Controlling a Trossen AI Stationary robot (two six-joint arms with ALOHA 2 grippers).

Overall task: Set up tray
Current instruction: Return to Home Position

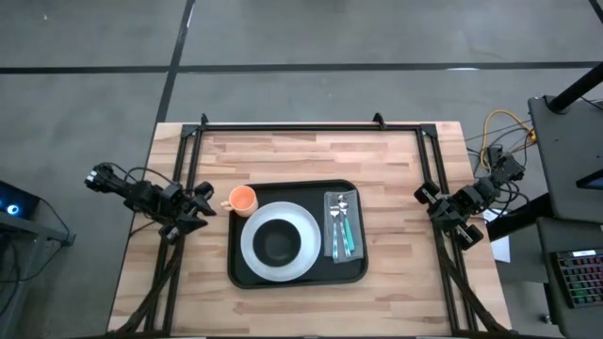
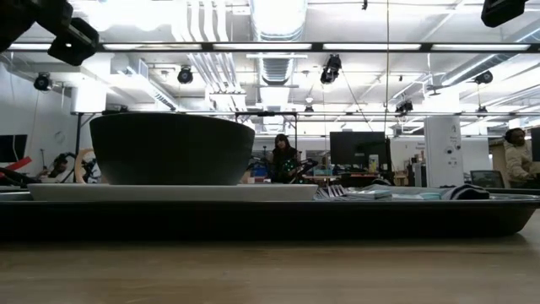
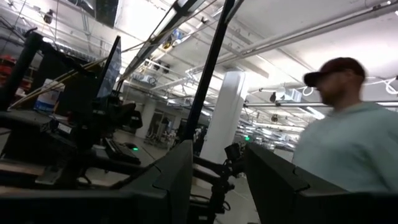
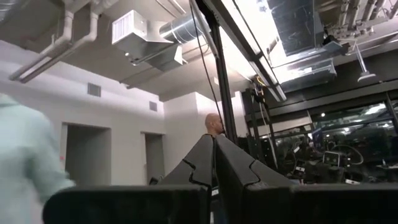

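Claws clear of a laid tray

Left claw (image 1: pixel 200 211) hangs released just beside the tabletop's (image 1: pixel 396 160) left edge. Right claw (image 1: pixel 431 201), clenched on nothing, sits at the right edge. Between them the tray (image 1: pixel 344 275) carries plate (image 1: pixel 303 224), bowl (image 1: pixel 278 243) and napkin (image 1: pixel 356 212) with cutlery (image 1: pixel 341 231). Homing seems in hand; next calls only for settling clear. Wrist views alone show claw states; the high view alone shows the layout.

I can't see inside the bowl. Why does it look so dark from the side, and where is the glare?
Low view: the bowl and tray are backlit by bright ceiling lights, so they show as dark shapes. High view: even overhead light, hardly any shadow around the white plate. Left wrist view: ceiling glare behind the dark left gripper.
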